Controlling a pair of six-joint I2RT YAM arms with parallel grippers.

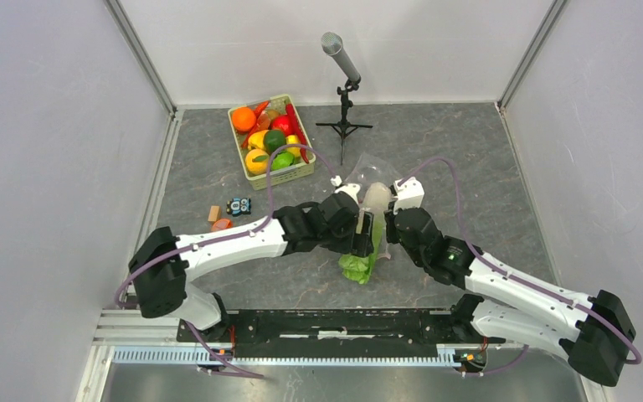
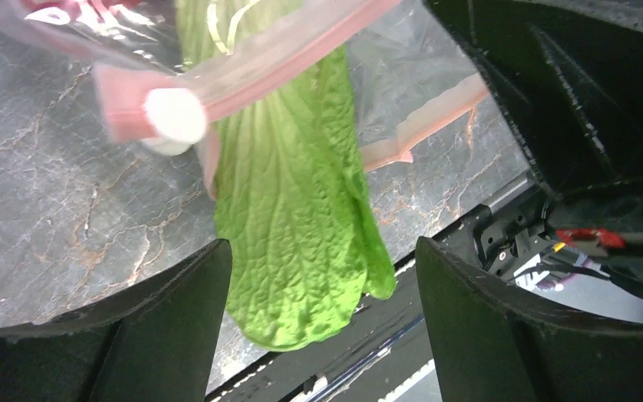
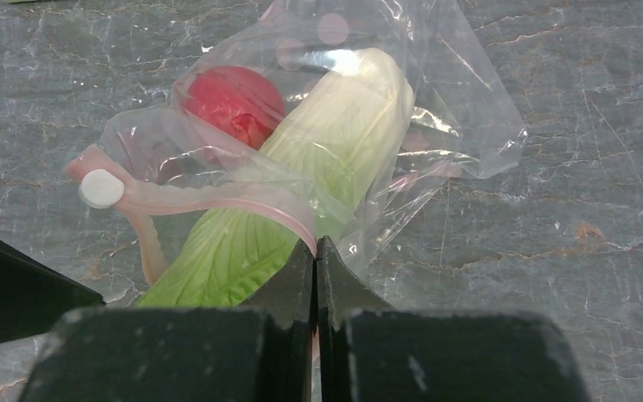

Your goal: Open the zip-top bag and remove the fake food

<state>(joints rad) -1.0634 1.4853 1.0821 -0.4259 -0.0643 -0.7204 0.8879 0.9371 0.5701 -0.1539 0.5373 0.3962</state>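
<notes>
Centrally, right hand (image 3: 316, 251) pinches zip-top bag (image 3: 460, 100) at its pink edge; left hand (image 2: 320, 251) spread over cabbage (image 2: 293, 209).

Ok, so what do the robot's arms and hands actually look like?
The left arm and right arm have smooth white links with chunky black joints. A thin purple cable runs along each. The left hand and right hand have two matte black, wedge-shaped fingers.
</notes>
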